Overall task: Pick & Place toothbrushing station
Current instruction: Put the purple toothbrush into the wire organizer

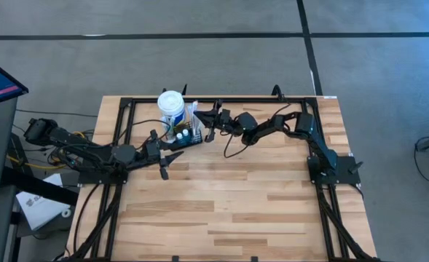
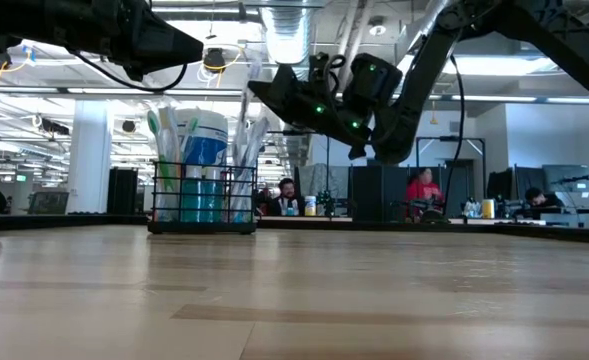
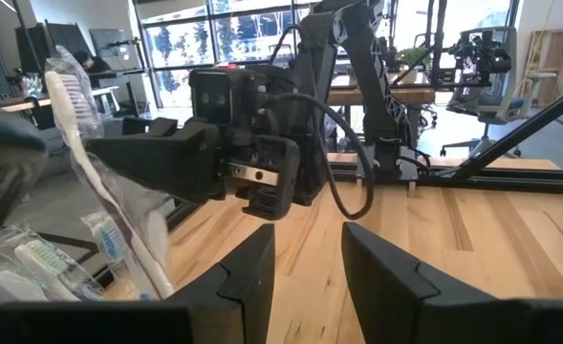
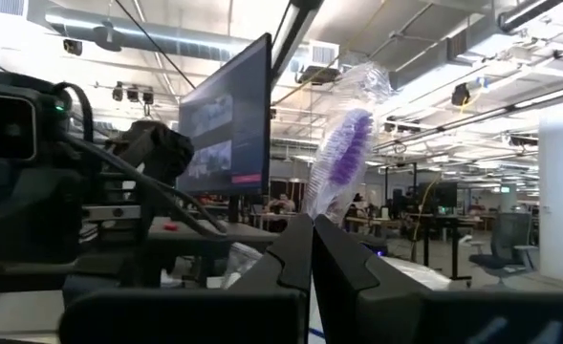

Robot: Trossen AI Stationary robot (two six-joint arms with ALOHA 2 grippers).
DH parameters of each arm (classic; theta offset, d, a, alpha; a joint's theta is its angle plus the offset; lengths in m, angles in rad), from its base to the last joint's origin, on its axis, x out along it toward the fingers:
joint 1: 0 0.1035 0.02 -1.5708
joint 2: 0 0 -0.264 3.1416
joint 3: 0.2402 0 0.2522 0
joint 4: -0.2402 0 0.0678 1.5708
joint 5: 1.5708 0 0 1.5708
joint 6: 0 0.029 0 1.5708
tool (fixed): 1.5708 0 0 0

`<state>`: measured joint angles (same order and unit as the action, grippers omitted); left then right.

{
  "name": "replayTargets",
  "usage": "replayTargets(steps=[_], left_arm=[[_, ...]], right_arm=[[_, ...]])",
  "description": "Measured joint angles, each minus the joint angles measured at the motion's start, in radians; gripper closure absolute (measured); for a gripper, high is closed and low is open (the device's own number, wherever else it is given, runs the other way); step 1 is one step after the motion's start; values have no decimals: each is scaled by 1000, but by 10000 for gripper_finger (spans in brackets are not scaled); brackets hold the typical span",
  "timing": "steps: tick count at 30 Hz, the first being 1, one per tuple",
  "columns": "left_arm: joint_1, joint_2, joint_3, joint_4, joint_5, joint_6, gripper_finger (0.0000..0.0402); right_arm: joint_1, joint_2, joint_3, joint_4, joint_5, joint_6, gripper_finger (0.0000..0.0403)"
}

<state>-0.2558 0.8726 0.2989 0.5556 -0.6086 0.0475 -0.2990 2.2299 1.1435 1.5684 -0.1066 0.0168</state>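
One black wire toothbrushing station (image 2: 203, 198) holds wrapped toothbrushes (image 2: 251, 140), upright.

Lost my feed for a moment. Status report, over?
Left gripper open, clear of caddy. Right gripper shut on a wrapped toothbrush above it. White tub sits behind the caddy.

Pale matt wood plank table (image 1: 229, 204), black wire caddy (image 2: 202, 205), glossy plastic-wrapped toothbrushes (image 3: 90, 191)

We see a black wire toothbrushing station (image 2: 203, 200), a white blue-labelled tub (image 1: 172, 105), and a purple-bristled toothbrush (image 4: 343, 153).
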Motion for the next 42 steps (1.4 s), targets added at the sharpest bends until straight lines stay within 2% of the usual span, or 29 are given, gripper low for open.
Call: replayTargets(steps=[12,42], left_arm=[[0,0,0,-1,0,0,285],[0,0,0,-16,0,0,285]], right_arm=[[-5,0,26,-19,-12,-39,403],[-1,-20,26,-209,-54,33,403]])
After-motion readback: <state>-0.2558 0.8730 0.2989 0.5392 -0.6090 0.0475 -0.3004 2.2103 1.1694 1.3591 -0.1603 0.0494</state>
